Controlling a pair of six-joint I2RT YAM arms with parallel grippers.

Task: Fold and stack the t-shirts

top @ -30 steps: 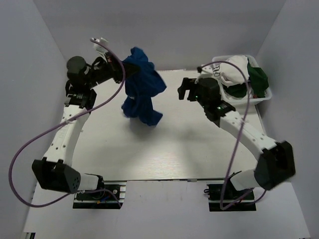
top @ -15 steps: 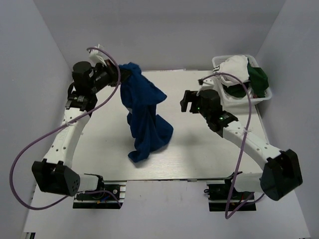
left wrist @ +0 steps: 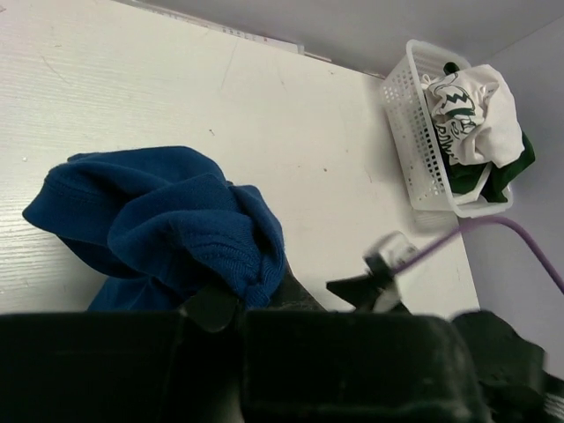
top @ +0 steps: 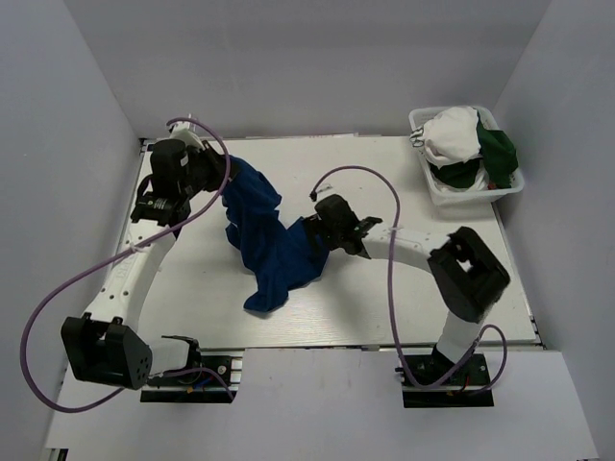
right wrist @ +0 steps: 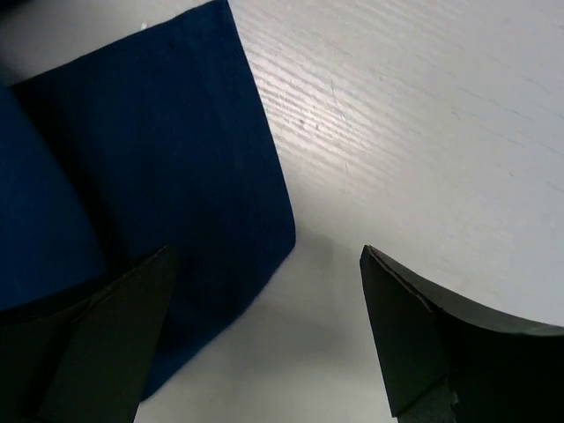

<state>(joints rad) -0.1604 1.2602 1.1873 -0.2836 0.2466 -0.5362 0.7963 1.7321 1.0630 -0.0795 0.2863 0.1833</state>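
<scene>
**Left gripper clamped on the royal blue cotton t-shirt, right gripper wide open**

So the left gripper has its fingers pinched shut on a bunched-up fold of the blue tee, holding that end up over the left-rear part of the white wood-grain table. The rest of the shirt drapes down toward the front. Its lower end lies crumpled on the table around the middle.

The right gripper sits low at the shirt's right edge with its fingers spread apart. One finger is over the blue fabric and the other is over bare table, with the straight hem running between them. Can't tell whether it's actually touching the cloth.

Over in the far right corner, the white plastic mesh basket holds a crumpled white tee with dark print and a dark green tee.
</scene>
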